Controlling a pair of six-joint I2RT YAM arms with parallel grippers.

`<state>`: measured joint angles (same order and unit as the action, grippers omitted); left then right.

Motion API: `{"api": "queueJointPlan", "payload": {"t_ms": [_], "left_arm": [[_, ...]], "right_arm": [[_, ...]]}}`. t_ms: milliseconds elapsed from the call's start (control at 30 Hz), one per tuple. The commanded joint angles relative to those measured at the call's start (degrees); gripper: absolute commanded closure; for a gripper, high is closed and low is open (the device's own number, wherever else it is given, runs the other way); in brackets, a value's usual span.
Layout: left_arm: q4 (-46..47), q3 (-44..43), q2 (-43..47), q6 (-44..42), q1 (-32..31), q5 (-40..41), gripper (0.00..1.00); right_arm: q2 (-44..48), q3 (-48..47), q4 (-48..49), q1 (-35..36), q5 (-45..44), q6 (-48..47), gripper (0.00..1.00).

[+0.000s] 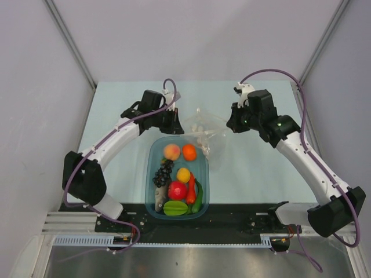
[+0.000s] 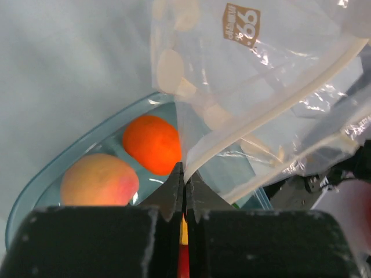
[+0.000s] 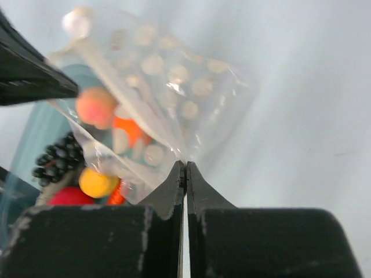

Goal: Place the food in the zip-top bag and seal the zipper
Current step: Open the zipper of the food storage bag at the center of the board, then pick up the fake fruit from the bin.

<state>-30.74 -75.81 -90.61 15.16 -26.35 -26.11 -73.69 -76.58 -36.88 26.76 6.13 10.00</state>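
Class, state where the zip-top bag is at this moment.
In the top view the zip-top bag sits centre-table between the left gripper and right gripper, each pinching an edge, at the teal tub's far rim.

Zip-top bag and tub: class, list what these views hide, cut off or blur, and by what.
Top view: the zip-top bag is too small and clear to show whether its mouth is sealed.
Left wrist view: the body of the left gripper hides most of the teal tub; only the orange and peach show whole.
Right wrist view: black grapes and lemon are blurred; the right gripper hides part of the tub.
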Motion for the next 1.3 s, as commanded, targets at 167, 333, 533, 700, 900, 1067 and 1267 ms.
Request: {"api": "queueJointPlan", "payload": {"t_ms": [167, 333, 533, 700, 900, 1067, 1267], "left_arm": [[-2.7, 3.8, 8.2, -12.3, -0.7, -5.8, 0.84], [-7.7, 3.1, 11.3, -20.5, -0.6, -7.7, 0.43], [-9.5, 12.3, 24.3, -32.4, -0.5, -10.8, 0.01], [-9.7, 20.9, 30.5, -37.0, -0.5, -6.5, 0.01], [-18.1, 25.7, 34.7, -56.4, -1.2, -13.4, 0.07], [-35.6, 25.8, 34.4, -86.1, -2.3, -12.7, 0.11], [-34.1, 25.0, 31.2, -90.9, -9.5, -7.1, 0.08]], "right_arm": [[3.8, 2.7, -1.2, 0.1, 3.1, -5.8, 1.00], [4.5, 4.5, -0.2, 0.1, 7.6, -4.4, 1.00], [5.3, 6.5, 0.4, -0.1, 9.1, -2.8, 1.00], [5.4, 6.6, 1.0, -0.5, 9.8, -1.6, 1.00], [5.5, 6.9, 1.2, -0.7, 10.9, -0.9, 1.00], [5.3, 7.1, 1.0, -0.7, 11.4, -1.0, 1.00], [5.1, 7.8, 1.8, -0.6, 11.6, -0.8, 1.00]]}}
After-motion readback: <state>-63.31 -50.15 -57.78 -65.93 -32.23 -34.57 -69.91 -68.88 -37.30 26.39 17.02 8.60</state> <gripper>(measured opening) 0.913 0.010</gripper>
